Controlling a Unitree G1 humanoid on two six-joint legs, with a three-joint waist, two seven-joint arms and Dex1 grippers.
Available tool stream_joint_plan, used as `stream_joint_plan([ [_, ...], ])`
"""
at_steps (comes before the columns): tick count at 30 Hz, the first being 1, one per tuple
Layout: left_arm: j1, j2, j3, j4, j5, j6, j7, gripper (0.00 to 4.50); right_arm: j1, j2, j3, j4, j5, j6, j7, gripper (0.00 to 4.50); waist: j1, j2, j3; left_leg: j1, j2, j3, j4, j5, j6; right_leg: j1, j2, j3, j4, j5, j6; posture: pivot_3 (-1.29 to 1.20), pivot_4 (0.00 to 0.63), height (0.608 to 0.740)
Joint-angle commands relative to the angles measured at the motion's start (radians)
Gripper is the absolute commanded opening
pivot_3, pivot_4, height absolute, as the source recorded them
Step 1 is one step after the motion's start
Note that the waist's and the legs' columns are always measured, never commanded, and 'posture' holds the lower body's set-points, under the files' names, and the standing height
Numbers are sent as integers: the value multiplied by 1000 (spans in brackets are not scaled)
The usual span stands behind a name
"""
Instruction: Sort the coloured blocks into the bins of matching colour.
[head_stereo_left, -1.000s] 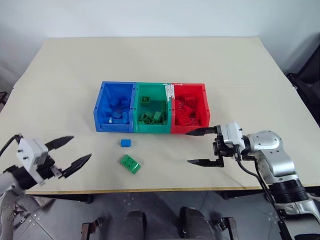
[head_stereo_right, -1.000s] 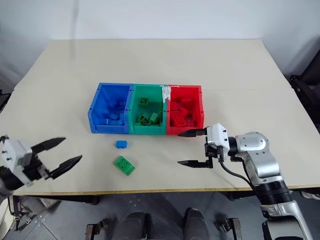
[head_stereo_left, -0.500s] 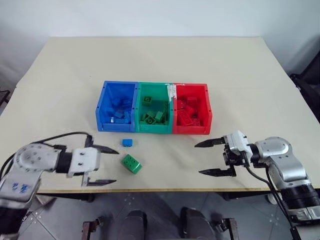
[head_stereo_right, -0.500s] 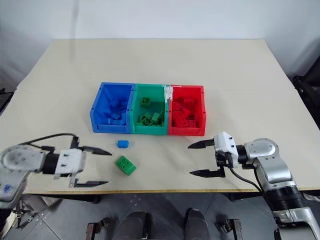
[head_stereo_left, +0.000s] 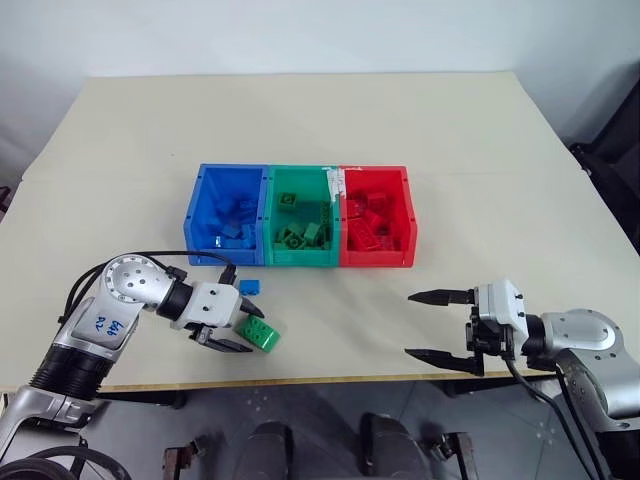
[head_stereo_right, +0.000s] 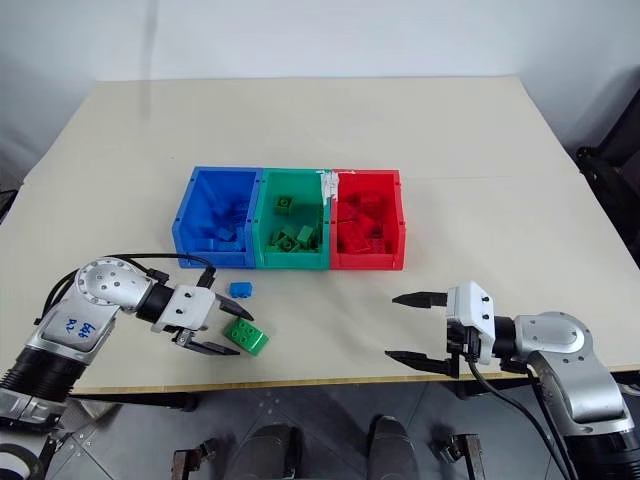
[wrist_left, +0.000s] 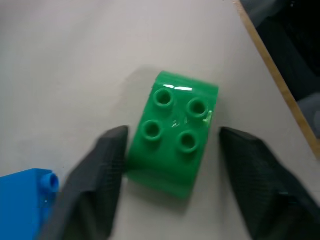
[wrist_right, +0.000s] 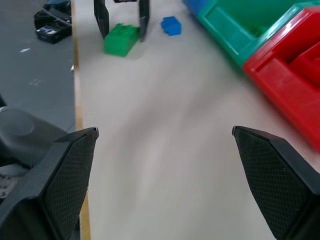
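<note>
A green four-stud block lies near the table's front edge, and a small blue block sits just behind it. My left gripper straddles the green block. In the left wrist view one finger meets the block's side, while the other finger stands a little off it. My right gripper hovers wide open and empty over bare table at the front right. The blue bin, green bin and red bin stand joined in a row mid-table, each holding several blocks of its own colour.
The table's front edge runs close in front of both grippers, with floor below it. A black cable loops from the left arm over the table, just short of the blue bin. Open tabletop lies behind and beside the bins.
My left arm swung in from the left edge to the green block, and its fingers narrowed around it. My right gripper drew back toward the front right, staying open.
</note>
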Motion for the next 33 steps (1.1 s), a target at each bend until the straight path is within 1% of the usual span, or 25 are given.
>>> stream_joint_plan([
  [1, -7, -11, 15, -7, -24, 16, 6, 1582, 10, 2, -26, -42, 22, 2, -24, 4500, 3, 0, 0, 0, 0, 0, 0, 0, 0, 0, 0, 0, 0, 0, 0, 0, 150, 740],
  [2, 0, -17, 31, -17, -43, 24, 14, 1450, 14, -1, -26, -46, 22, 1, -26, 4500, 4, 0, 0, 0, 0, 0, 0, 0, 0, 0, 0, 0, 0, 0, 0, 0, 150, 740],
  [5, 22, -36, 95, -50, -114, 51, 50, 1457, 32, -1, -40, -63, 29, 9, -53, 4500, 8, 0, 0, 0, 0, -1, 0, 0, 0, 0, 0, 0, 0, 0, 0, 0, 150, 740],
  [8, 14, -76, 164, -96, -207, 148, 115, 1457, 54, 27, -76, -87, 55, 20, -120, 4500, 11, 0, 0, 0, 0, -1, 0, 0, 0, 0, 0, 0, 0, 0, 0, 0, 150, 740],
  [10, -12, -108, 192, -110, -236, 217, 178, 1457, 59, 60, -104, -104, 74, 28, -180, 4500, 16, 0, 0, 0, 0, -1, 1, 0, 0, 0, 0, 0, 0, 0, 0, 0, 150, 740],
  [12, -62, -159, 206, -98, -229, 260, 265, 1457, 56, 102, -134, -116, 90, 31, -248, 4500, 18, 0, 0, 0, 0, -1, 1, 0, 0, 1, 0, 0, 0, 0, 0, 0, 150, 740],
  [14, -158, -238, 201, -34, -163, 256, 404, 1457, 42, 171, -176, -108, 75, -10, -352, 4500, 22, -1, 0, 0, 0, -2, 2, 0, 0, 1, 0, 0, 0, 1, 1, 0, 150, 740],
  [16, -226, -291, 192, 17, -123, 280, 491, 1457, 41, 209, -198, -107, 46, -45, -407, 4500, 23, -1, 0, -1, -2, -3, 2, 0, 0, 2, 0, 0, 0, 1, 2, 0, 150, 740],
  [19, -305, -344, 172, 94, -83, 304, 556, 1457, 63, 219, -197, -126, 25, -66, -427, 4500, 18, -1, 0, -1, -2, -2, 1, 0, 0, 1, 0, 0, -1, 1, 2, 0, 150, 740],
  [22, -350, -363, 155, 158, -59, 312, 565, 1457, 77, 214, -186, -141, 21, -72, -433, 4500, 9, -1, 0, -1, -2, 0, 0, 0, 1, -1, 0, 0, -1, 1, 2, 0, 150, 740],
  [23, -359, -364, 152, 173, -53, 316, 568, 2179, 79, 210, -181, -144, 19, -74, -431, 4500, 7, -1, 0, -1, -2, 1, 0, 0, 1, -1, 0, 0, -2, 1, 2, 0, 150, 740],
  [25, -369, -364, 153, 188, -48, 310, 571, 2692, 79, 207, -173, -151, 17, -73, -428, 4500, 6, -1, 0, -1, -2, 1, 0, 0, 1, -1, 0, 0, -2, 1, 2, 0, 150, 740],
  [27, -360, -352, 161, 179, -49, 299, 564, 3395, 72, 204, -167, -155, 21, -66, -426, 4500, 7, -1, 0, -1, -2, 1, 0, 0, 1, -1, 0, 0, -2, 1, 2, 0, 150, 740],
  [28, -353, -347, 165, 171, -50, 295, 562, 3656, 68, 202, -167, -155, 25, -64, -423, 4500, 8, -1, 0, -1, -2, 1, 0, 0, 1, -1, 0, 0, -2, 1, 2, 0, 150, 740],
  [29, -327, -326, 182, 140, -67, 293, 545, 4042, 59, 194, -160, -152, 29, -61, -410, 4500, 8, -1, 0, -1, -2, 1, 0, 0, 1, -1, 0, 0, -1, 1, 2, 0, 150, 740],
  [30, -290, -296, 211, 106, -83, 288, 534, 4312, 42, 188, -149, -145, 31, -56, -400, 4500, 4, -1, 0, -1, -2, 1, 0, 0, 1, -1, 0, 0, -1, 1, 2, 0, 150, 740],
  [31, -245, -265, 248, 65, -107, 283, 518, 4435, 23, 180, -137, -133, 35, -51, -382, 4500, -6, -1, 0, -1, -2, 1, 0, 0, 1, -1, 0, 0, -2, 1, 2, 0, 150, 740],
  [33, -138, -199, 334, -20, -168, 303, 487, 4435, -21, 166, -106, -106, 42, -38, -341, 4500, -21, -1, 0, 0, 0, 1, 0, 0, 1, -1, 0, 0, -1, 1, 2, 0, 150, 740],
])
